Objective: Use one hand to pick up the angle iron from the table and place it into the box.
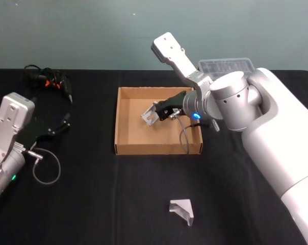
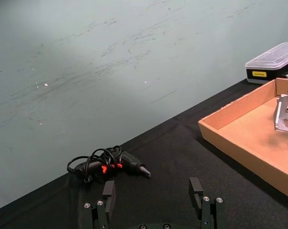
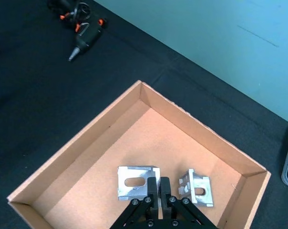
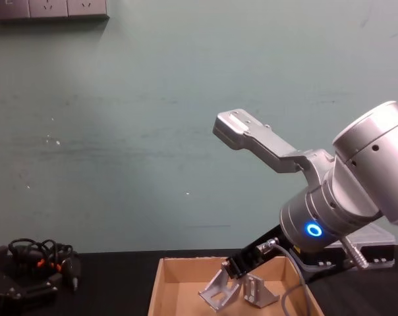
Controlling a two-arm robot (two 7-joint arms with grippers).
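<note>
The right gripper [image 1: 160, 112] reaches in over the right wall of the box [image 1: 144, 149], which sits mid-worktop, towards the far edge. It carries an angle iron [image 1: 150, 117] low over the tan floor, near the middle of the box. From where I stand the piece hangs tilted, one flange down. I'd judge the arm holds it this low so that it drops only a short way and doesn't bounce out over the shallow walls. Whether its lower edge touches the cardboard, I cannot tell.

The fingers [image 3: 165, 187] are drawn tight together, clamped on the top edge of the slotted flange, with almost no gap between them. That thin pinch looks secure enough for a light bracket, though a knock could twist it.

Just beside the held piece, a second angle iron [image 3: 197, 188] lies on the box floor close to the right wall. The held one sits a little clear of it, which I take as deliberate, so the two don't stack. A third angle iron [image 1: 182, 210] rests on the bare worktop [image 1: 103, 204] near the front edge, right of centre, well apart from the box.

The left gripper [image 2: 152, 198] is parked near the left edge, its fingers [image 2: 108, 192] wide apart and holding nothing.
</note>
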